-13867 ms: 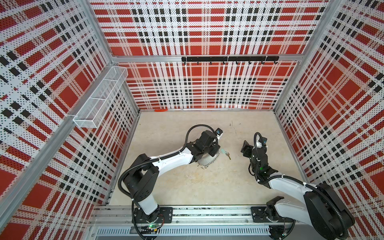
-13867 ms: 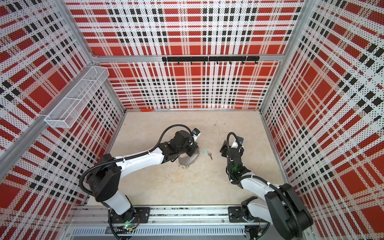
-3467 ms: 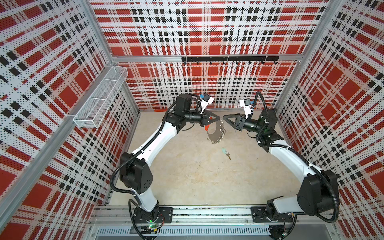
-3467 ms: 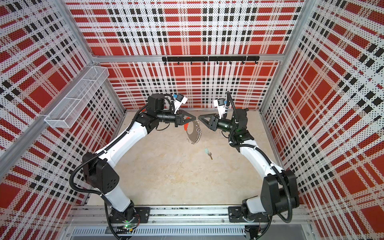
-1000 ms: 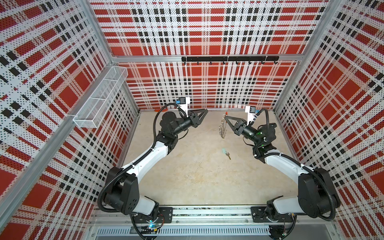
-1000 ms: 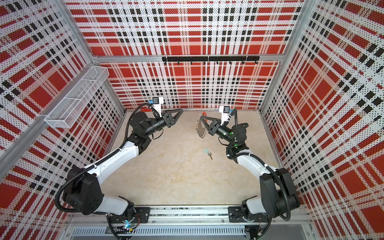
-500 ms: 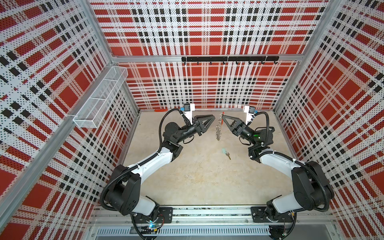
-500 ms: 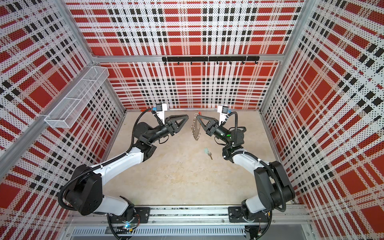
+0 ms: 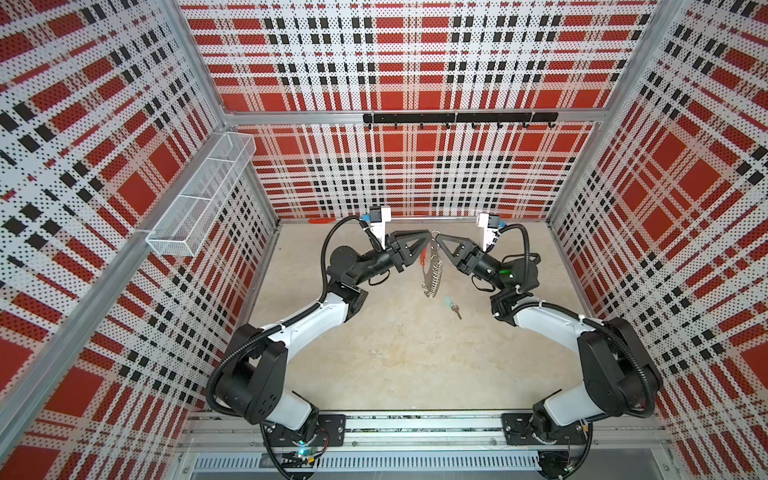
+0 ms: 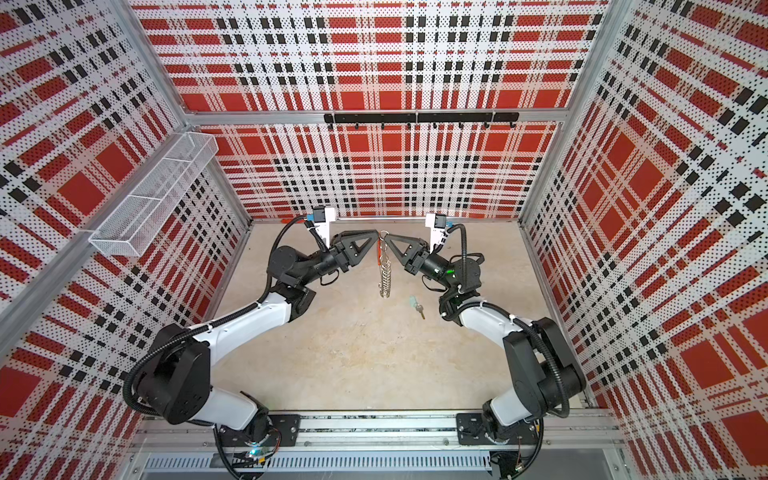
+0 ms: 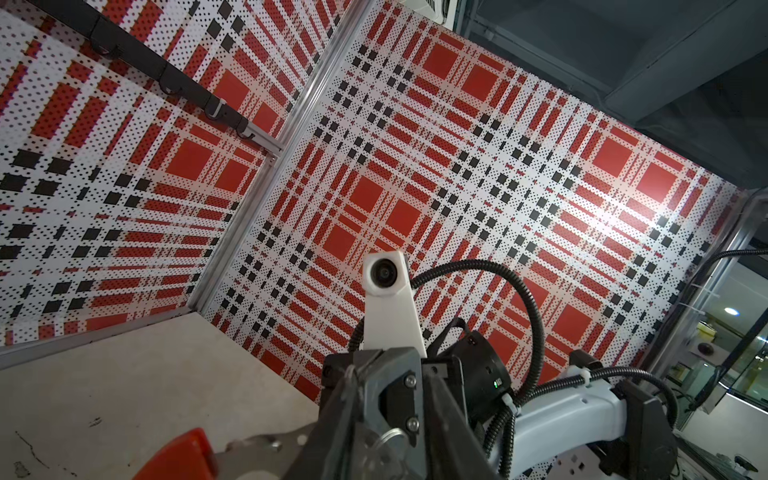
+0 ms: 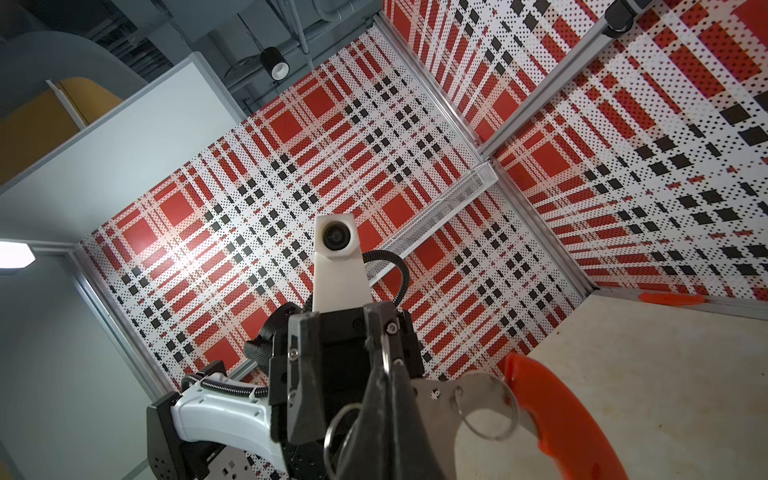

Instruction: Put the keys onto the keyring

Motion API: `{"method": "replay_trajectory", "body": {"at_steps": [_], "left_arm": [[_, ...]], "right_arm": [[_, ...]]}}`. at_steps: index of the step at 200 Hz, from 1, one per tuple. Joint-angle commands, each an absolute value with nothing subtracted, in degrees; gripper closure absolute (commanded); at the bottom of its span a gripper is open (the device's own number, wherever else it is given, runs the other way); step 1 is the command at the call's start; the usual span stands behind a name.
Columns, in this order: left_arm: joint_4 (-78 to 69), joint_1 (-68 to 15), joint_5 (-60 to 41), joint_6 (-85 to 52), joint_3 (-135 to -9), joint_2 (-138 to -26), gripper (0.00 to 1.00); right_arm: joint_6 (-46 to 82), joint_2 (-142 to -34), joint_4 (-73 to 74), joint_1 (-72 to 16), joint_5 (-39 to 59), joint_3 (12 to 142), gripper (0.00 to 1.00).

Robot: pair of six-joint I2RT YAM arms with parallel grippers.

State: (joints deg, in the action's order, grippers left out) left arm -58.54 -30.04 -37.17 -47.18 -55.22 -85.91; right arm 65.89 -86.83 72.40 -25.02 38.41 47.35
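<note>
Two grippers meet tip to tip above the far half of the worktop [image 9: 395, 365] in both top views, and the keyring [image 9: 432, 266] hangs edge-on from that meeting point, clear of the surface. The right gripper [image 9: 439, 239] is clenched on the top of the hoop. The left gripper [image 9: 429, 237] sits nose to nose with it, and we cannot tell whether its jaws grasp anything. The keys [image 9: 451, 304] lie flat on the worktop just right of its middle, below the hoop and apart from it, touched by neither arm. We judge the main risk to be this: if the right gripper lets go before the left has a sure hold, the hoop falls. The wire basket [image 9: 199, 195] on the left wall has three compartments, and we see nothing in any.

From the left wrist, the keyring's metal plate [image 11: 266, 442] and red segment [image 11: 183, 457] show close to the lens beside dark fingers [image 11: 353, 424]; whose fingers hold it we cannot tell. A pinch landing on a loose wire loop [image 11: 388, 436], not the plate, would let the hoop swing or slip.

From the right wrist, the right gripper's fingers [image 12: 395, 436] press together over the plate's edge [image 12: 440, 399], with a wire loop [image 12: 488, 411] dangling beside them; we think it could snag on release. The basket [image 12: 440, 208] shows nothing inside.
</note>
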Motion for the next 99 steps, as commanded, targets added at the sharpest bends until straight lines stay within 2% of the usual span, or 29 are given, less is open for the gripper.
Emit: {"method": "replay_trajectory", "body": {"at_steps": [1,80,99], "left_arm": [[-60.9,-30.3,-38.0,-47.4,-56.0,-86.7,0.67],[-61.1,-29.7,-38.6,-47.8,-56.4,-88.5,0.65],[-61.1,-29.8,-39.0,-47.8,-56.9,-88.9,0.69]], "right_arm": [[66.2,-86.8,76.0,-25.4,38.5,49.5,1.0],[66.2,-87.0,76.6,-25.5,39.7,50.2,1.0],[66.4,-87.5,76.7,-25.5,39.9,50.6,1.0]]}}
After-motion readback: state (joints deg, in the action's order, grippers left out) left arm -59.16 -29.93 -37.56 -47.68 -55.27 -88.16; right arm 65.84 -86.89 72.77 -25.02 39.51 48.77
